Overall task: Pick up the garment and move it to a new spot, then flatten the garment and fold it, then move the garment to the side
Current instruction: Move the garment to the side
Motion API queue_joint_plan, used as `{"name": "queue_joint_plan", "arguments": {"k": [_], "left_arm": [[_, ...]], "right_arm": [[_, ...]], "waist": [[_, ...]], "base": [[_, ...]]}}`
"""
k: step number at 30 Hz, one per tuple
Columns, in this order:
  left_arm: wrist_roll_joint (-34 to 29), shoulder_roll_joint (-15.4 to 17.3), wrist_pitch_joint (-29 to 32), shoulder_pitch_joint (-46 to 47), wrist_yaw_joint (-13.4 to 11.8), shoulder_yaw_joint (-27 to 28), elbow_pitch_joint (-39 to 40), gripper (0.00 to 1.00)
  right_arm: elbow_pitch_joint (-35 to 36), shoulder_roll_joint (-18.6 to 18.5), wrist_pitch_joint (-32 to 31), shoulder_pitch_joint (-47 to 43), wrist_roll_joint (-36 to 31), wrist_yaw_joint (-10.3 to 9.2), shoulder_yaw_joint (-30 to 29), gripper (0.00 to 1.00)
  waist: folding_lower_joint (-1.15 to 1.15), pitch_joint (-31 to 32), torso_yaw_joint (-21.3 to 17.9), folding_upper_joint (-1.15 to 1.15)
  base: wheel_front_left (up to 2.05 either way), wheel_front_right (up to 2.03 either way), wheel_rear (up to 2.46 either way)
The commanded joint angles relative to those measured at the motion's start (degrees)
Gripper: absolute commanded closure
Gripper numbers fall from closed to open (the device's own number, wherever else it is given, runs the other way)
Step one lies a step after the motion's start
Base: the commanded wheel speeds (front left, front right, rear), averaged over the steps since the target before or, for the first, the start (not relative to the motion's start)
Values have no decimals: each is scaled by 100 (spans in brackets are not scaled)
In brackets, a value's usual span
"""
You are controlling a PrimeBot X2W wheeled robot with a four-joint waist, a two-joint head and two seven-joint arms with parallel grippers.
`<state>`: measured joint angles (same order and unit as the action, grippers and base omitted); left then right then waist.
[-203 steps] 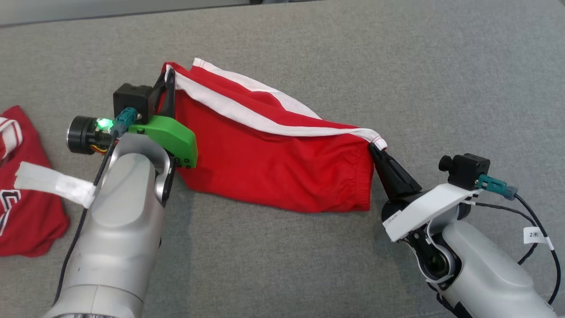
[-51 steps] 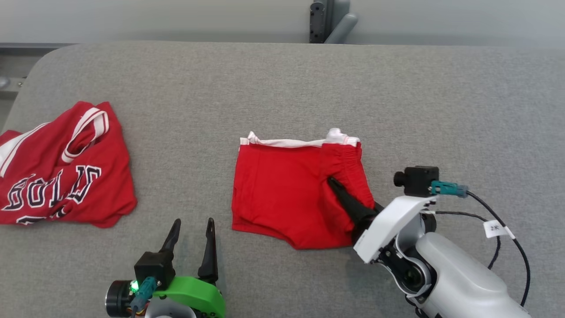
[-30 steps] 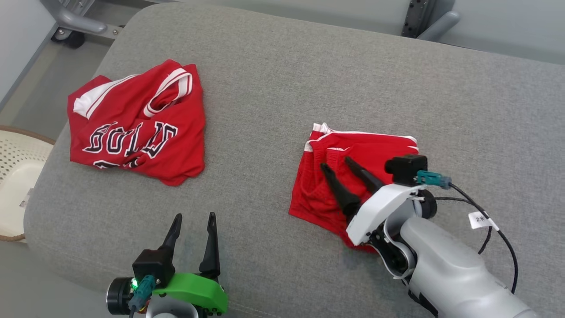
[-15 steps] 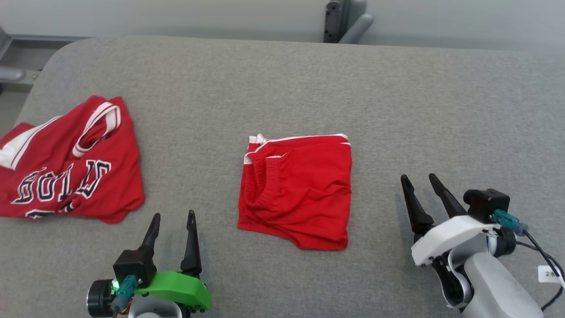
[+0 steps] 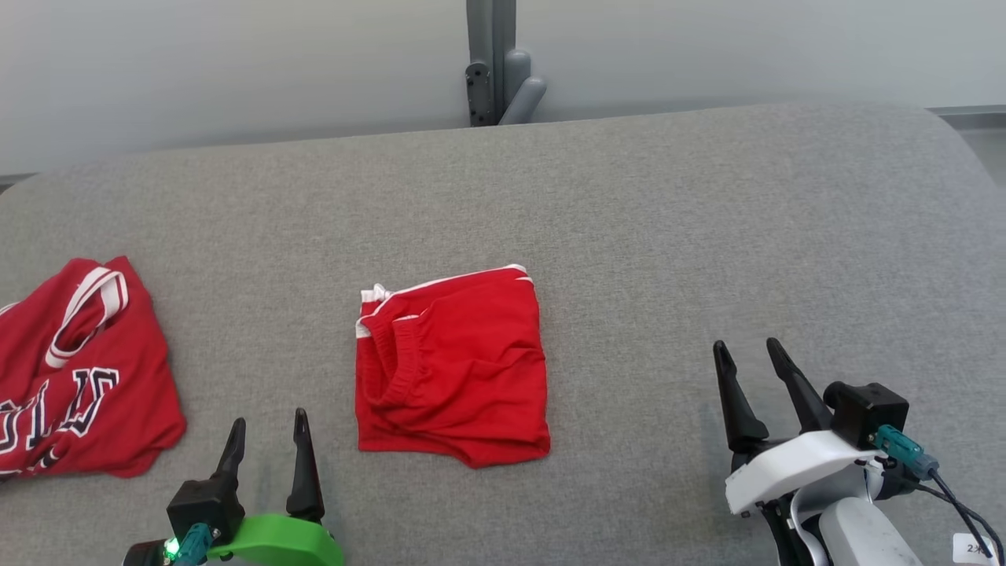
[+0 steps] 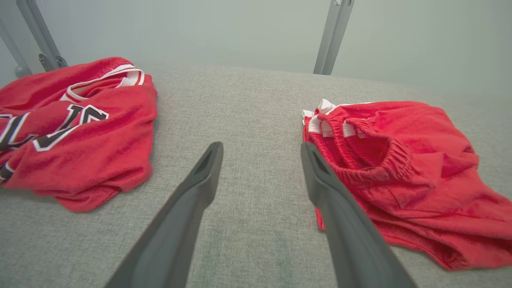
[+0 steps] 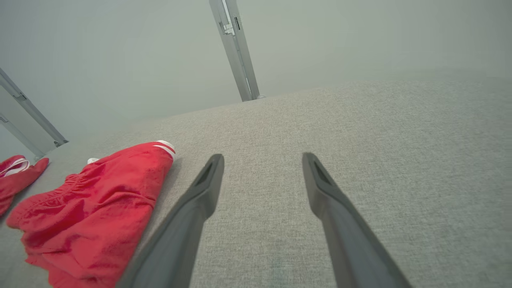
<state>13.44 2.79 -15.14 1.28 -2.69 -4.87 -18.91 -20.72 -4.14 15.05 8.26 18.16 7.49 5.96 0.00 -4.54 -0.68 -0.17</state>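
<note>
**1. Left claw** (image 5: 269,420)
My two dark fingers are spread to full width, with nothing between them. The claw sits at the lower left of the head view, over the desk (image 5: 668,236), with the fingers pointing toward the far edge. I cannot tell whether the tips touch the grey cover. No cloth is in contact with either finger.

**2. Right claw** (image 5: 747,346)
This claw is also spread to full width and holds nothing. It sits at the lower right of the head view, fingers pointing away from me and leaning slightly left. Bare grey cover lies between and ahead of the fingers.

**3. Garment** (image 5: 452,369)
The garment is a pair of red shorts with white trim, folded into a compact, roughly square packet. It lies flat on the desk between my two claws, nearer the left one and well apart from the right. The gathered waistband (image 5: 391,358) shows on its left side, and white trim runs along its far edge. In the left wrist view it lies just right of my fingers. In the right wrist view it lies to their left.

**4. Other items**
A red jersey (image 5: 78,377) with white trim and dark lettering lies crumpled at the desk's left end, apart from the garment. A grey metal post (image 5: 491,63) stands behind the far edge.
</note>
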Motion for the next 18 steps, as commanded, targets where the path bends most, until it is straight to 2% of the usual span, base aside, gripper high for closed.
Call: {"name": "queue_joint_plan", "arguments": {"k": [1, 11, 13, 18], "left_arm": [[-66, 20, -1, -91, 23, 37, -6, 0], [-123, 21, -1, 76, 72, -58, 71, 0], [-105, 21, -1, 144, 78, -135, 87, 0], [-18, 20, -1, 338, 33, -443, 84, 0]], "right_arm": [[41, 16, 15, -102, -13, 0, -8, 0], [100, 84, 16, 15, 121, 0, 206, 0], [52, 87, 16, 130, 245, 0, 424, 0], [-372, -38, 16, 740, 981, 0, 1539, 0]], "waist": [[0, 184, -188, 17], [0, -82, 19, 17], [0, -215, 137, 17], [0, -553, 607, 17]], "base": [[0, 0, 0], [0, 0, 0], [0, 0, 0], [0, 0, 0]]}}
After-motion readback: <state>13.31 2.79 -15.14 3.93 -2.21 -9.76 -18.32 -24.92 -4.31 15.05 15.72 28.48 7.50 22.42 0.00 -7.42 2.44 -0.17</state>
